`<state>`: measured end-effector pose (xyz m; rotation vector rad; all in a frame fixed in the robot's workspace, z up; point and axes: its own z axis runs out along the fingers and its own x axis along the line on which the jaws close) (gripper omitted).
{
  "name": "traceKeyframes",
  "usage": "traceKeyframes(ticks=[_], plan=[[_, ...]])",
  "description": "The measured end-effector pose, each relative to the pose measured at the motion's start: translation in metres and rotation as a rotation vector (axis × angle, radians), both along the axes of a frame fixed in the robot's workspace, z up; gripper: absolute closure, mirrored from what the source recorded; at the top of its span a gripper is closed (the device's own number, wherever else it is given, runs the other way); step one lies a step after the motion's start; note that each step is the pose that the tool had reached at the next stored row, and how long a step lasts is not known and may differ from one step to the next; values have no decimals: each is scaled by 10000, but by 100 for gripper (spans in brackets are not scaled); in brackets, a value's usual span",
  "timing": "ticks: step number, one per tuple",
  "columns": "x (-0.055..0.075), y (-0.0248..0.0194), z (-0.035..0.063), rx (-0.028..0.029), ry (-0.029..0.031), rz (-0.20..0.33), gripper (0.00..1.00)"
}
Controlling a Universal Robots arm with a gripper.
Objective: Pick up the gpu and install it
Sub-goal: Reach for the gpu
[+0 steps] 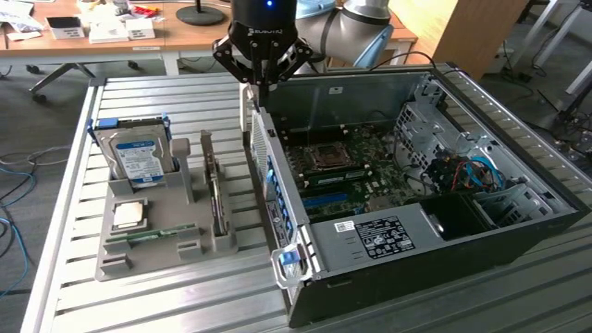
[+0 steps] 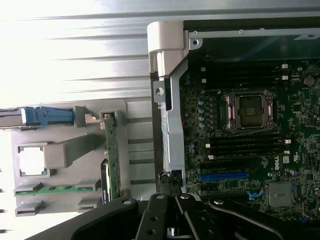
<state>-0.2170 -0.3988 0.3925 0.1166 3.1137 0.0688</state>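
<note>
The gpu [image 1: 212,186] is a thin dark card standing on edge in a slot of the grey holder [image 1: 157,258], at the exterior view's left of the open computer case [image 1: 518,236]. From the wrist view the gpu [image 2: 111,156] appears as a narrow green-brown strip. My gripper [image 1: 263,84] hangs shut and empty above the back corner of the case's rear wall, up and away from the card. Its dark fingertips [image 2: 171,197] sit over the case edge. On the motherboard [image 1: 356,163], a blue slot [image 1: 326,203] [image 2: 224,176] lies open to view.
The holder also carries a silver hard drive [image 1: 137,156] with a blue label, a square processor [image 1: 129,214] and a green memory stick [image 1: 152,234]. All of it rests on a slatted metal table [image 1: 138,305]. Desks with clutter stand behind.
</note>
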Motion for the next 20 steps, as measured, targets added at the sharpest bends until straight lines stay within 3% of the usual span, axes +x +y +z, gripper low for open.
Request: traceKeyframes(ticks=[7,20], plan=[[-34,0,-1,0,0,0,89],[-277,0,-4,0,-1,-6,89]])
